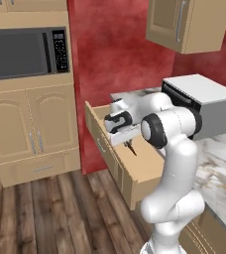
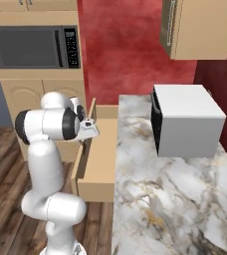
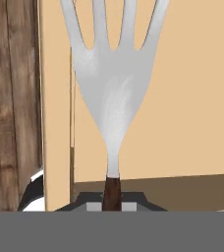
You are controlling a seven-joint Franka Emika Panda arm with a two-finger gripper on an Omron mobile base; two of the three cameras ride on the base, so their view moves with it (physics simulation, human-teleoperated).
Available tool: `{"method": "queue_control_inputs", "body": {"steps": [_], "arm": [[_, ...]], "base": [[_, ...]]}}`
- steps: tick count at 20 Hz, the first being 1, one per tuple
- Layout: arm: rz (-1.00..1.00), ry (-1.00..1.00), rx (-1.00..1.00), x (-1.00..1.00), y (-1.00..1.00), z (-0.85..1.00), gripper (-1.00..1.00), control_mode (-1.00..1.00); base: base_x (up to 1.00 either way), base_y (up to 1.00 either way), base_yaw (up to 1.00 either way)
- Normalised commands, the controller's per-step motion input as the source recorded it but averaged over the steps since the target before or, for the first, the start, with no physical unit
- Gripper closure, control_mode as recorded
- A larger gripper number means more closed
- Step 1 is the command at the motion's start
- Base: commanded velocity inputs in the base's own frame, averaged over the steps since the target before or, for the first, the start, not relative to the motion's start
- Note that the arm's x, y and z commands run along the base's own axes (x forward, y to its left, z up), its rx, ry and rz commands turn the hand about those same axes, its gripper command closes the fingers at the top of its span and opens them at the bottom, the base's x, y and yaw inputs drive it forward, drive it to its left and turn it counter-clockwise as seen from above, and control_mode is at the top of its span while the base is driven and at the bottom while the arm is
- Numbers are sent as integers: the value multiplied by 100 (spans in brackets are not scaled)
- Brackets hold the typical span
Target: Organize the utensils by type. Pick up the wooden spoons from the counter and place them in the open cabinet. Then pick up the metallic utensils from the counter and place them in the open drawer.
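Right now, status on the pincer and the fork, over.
Pincer shut on fork, gripping its dark handle. Fork hangs tines-up over open drawer. Drawer bottom bare below it, nothing in the way.

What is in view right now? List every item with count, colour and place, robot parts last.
fork: one, silver head on a dark brown handle, held over the drawer, tines pointing up toward the wrist
drawer: one, light tan, pulled open beside the counter
counter: one, white-grey marble with brown veins, right of the drawer
toaster oven: one, white-grey box with a dark front, on the counter by the red wall
microwave: one, dark, built into the tall tan cabinet
wall cabinet: one, tan, above the counter
floor: dark brown wood planks
arm: one, white with dark joints, reaching over the drawer
gripper: one, shut on the fork handle
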Motion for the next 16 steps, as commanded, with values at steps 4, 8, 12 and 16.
{"method": "queue_control_inputs", "body": {"steps": [4, 8, 12, 16], "arm": [[0, -1, 0, 14, 0, -34, 100, -100], [0, -1, 1, 9, 0, -34, 100, -100], [0, -2, 1, 8, 0, -28, 100, -100], [0, -2, 0, 4, 0, -26, 100, -100]], "base": [[0, 0, 0], [0, 0, 0], [0, 0, 0], [0, 0, 0]]}}
